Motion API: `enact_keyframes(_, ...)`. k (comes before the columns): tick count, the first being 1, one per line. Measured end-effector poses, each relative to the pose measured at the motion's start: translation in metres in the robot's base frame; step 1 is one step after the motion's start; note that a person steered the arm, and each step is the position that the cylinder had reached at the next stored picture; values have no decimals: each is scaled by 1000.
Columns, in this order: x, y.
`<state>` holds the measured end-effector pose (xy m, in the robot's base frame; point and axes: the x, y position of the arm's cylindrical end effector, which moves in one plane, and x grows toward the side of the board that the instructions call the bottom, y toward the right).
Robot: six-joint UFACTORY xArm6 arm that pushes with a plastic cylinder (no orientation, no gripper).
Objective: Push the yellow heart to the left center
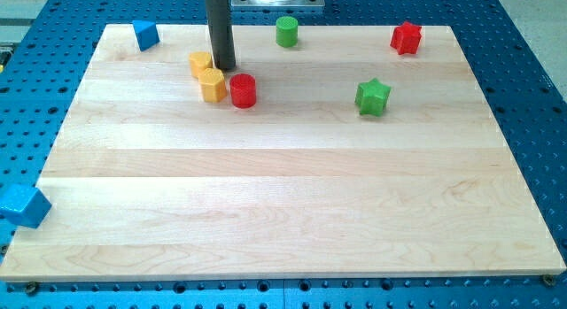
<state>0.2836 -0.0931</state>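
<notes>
At the view's far left, a blue block sits across the pale wooden board's left edge, above its lower left corner. A second blue block (145, 34), wedge-like, rests at the board's upper left corner. Further right, near the board's top edge, lie two yellow blocks touching each other: the upper, orange-yellow one (200, 64) and a lower yellow one (212, 84); the upper of these is the yellow heart. My tip (222, 67) stands just right of the upper yellow block, seemingly touching it, and above the red cylinder (243, 90), which sits against the lower yellow block's right side. There is no claw here, only the bare rod, so nothing is spread or pinched. The heart looks small, light, rigid and apt to slide or spin; I judge a push should meet its right face squarely. Rightward along the board's top are a green cylinder (286, 31), a green star (373, 96) and a red star-like block (406, 37).
</notes>
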Motion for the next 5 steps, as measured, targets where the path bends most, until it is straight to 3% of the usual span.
enact_keyframes(2,94,-107)
enact_keyframes(4,104,-77)
enact_keyframes(5,109,-100)
